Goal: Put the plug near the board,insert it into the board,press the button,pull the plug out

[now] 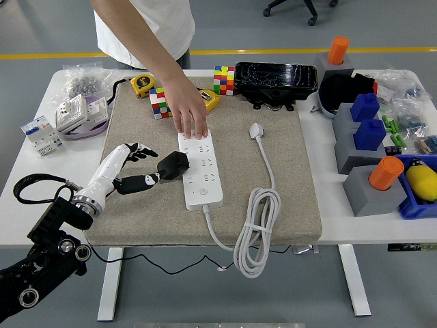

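Note:
A white power strip [202,169] lies lengthwise on the beige mat [287,191], its round button near the front end. Just left of it, a black plug [173,165] rests on the mat with its thin black cable trailing off to the left and down. My left hand [140,166] reaches in from the lower left, fingers spread, thumb low and fingertips [147,154] a little short of the plug, holding nothing. A person's hand [189,116] presses down on the strip's far end. My right arm does not show.
The strip's own white cord [258,225] with its plug lies coiled to the right. Tape measures and colour cubes [161,103] sit behind the strip, a black case [276,81] at the back. Blue and grey fixtures [365,143] crowd the right side; wall sockets [80,109] lie at left.

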`<state>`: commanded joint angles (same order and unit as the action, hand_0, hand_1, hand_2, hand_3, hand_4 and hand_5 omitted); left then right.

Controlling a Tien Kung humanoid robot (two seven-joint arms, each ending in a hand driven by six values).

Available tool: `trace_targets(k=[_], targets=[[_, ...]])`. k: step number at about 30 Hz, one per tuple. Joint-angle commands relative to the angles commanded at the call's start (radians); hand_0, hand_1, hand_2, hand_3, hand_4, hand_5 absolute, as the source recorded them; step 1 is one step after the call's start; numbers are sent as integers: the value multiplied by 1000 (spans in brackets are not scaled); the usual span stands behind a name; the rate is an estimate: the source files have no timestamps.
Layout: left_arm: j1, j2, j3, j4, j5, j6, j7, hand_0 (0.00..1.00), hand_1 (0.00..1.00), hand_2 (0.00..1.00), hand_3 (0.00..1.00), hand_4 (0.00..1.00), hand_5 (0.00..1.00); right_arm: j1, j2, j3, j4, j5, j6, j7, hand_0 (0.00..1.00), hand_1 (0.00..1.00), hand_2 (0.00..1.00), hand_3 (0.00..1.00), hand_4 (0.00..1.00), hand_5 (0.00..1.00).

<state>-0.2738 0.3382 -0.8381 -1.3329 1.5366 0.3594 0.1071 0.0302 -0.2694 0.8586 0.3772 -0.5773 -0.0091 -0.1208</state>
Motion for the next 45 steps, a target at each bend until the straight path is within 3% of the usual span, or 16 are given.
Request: trace_targets(k=[45], targets=[[-116,-58,111,3,8,-19,25,670,730,730,637,824,351,-2,-5,-9,5,5,0,1,679,687,694,595,933,528]])
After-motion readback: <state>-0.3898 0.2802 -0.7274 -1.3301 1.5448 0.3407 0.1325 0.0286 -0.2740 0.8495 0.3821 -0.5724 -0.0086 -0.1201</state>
